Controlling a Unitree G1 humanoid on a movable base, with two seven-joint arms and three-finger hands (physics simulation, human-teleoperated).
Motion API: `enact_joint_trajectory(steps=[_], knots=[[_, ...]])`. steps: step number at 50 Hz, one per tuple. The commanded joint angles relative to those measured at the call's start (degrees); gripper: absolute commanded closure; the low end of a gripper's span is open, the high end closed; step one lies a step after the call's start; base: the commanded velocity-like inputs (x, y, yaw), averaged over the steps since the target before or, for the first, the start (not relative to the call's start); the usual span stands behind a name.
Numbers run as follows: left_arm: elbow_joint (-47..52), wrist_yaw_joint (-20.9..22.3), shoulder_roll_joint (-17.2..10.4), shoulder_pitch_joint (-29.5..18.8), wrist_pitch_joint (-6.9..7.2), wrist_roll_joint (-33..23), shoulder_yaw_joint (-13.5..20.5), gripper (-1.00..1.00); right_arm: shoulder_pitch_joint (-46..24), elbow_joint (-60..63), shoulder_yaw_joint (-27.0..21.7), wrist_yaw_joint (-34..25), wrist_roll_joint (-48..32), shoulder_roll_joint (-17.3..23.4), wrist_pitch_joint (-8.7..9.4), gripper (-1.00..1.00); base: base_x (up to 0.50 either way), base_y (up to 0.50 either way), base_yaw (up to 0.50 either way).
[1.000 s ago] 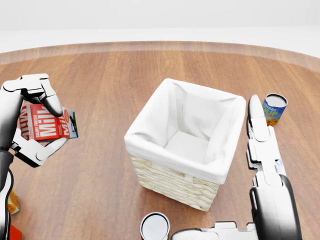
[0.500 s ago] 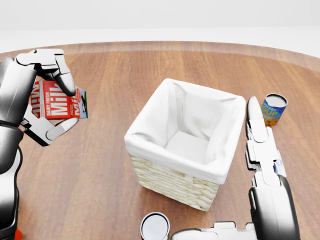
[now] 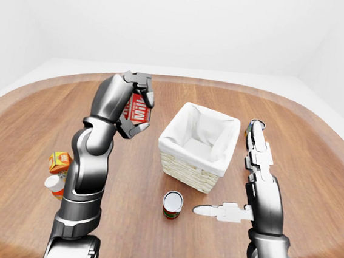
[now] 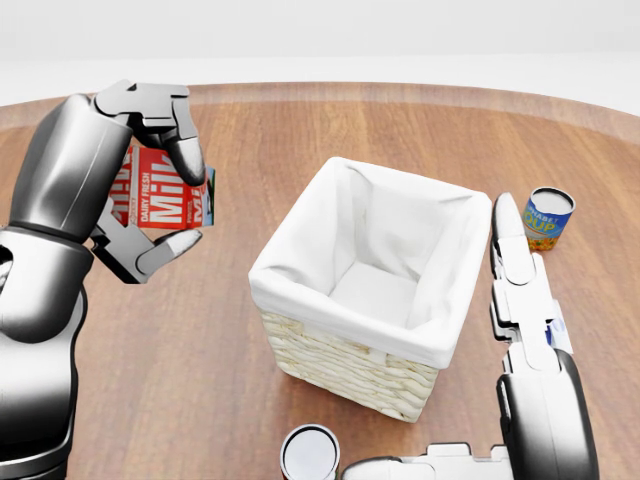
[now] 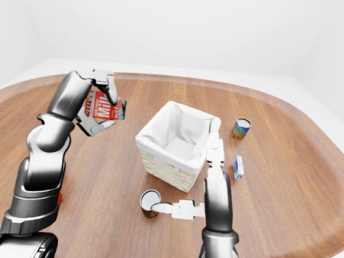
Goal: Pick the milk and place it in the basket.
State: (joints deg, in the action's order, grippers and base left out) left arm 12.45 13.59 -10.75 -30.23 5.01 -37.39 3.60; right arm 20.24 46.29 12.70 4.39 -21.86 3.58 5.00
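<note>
A red and white milk carton point(image 4: 160, 196) hangs in the air at the left of the head view, above the wooden table. My left hand point(image 4: 165, 190) is shut on it, fingers over its top and thumb under it. The wicker basket point(image 4: 345, 365) with a white cloth lining stands in the middle, to the right of the carton, and nothing shows inside it. My right hand point(image 4: 515, 250) is open at the basket's right side, fingers straight and pointing up the view, holding nothing.
A blue and yellow soup can point(image 4: 548, 218) stands at the right. Another can point(image 4: 309, 453) sits below the basket. A small blue box point(image 5: 238, 166) lies right of the basket. An orange carton point(image 3: 60, 161) and a bottle point(image 3: 54, 185) stand at the left.
My left hand has lifted the milk carton up and to the right, nearer the basket. The right hand has stayed put.
</note>
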Motion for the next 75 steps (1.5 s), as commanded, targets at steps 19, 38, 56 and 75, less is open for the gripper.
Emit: enact_joint_trajectory(steps=[19,38,56,75], knots=[[3.74,5.68,6.44,-2.27,-0.01,-5.65,-4.91,1.00,0.20,-0.29,-0.22,-0.14,0.23,-0.01,0.00,-1.00,0.00,0.00,0.00],[6.79,7.60,10.64,-1.71,-0.01,-8.69,-8.38,1.00,0.11,-0.63,-0.31,0.00,0.14,-0.06,0.00,-1.00,0.00,0.00,0.00],[9.11,9.84,14.15,-1.82,-0.01,-11.46,-10.64,1.00,0.26,-0.53,-0.30,-0.15,0.16,-0.05,0.00,-1.00,0.00,0.00,0.00],[9.19,8.80,16.93,-1.74,-0.01,-10.60,-12.71,1.00,-0.02,-0.61,-0.08,-0.19,0.12,-0.02,0.00,-1.00,0.00,0.00,0.00]])
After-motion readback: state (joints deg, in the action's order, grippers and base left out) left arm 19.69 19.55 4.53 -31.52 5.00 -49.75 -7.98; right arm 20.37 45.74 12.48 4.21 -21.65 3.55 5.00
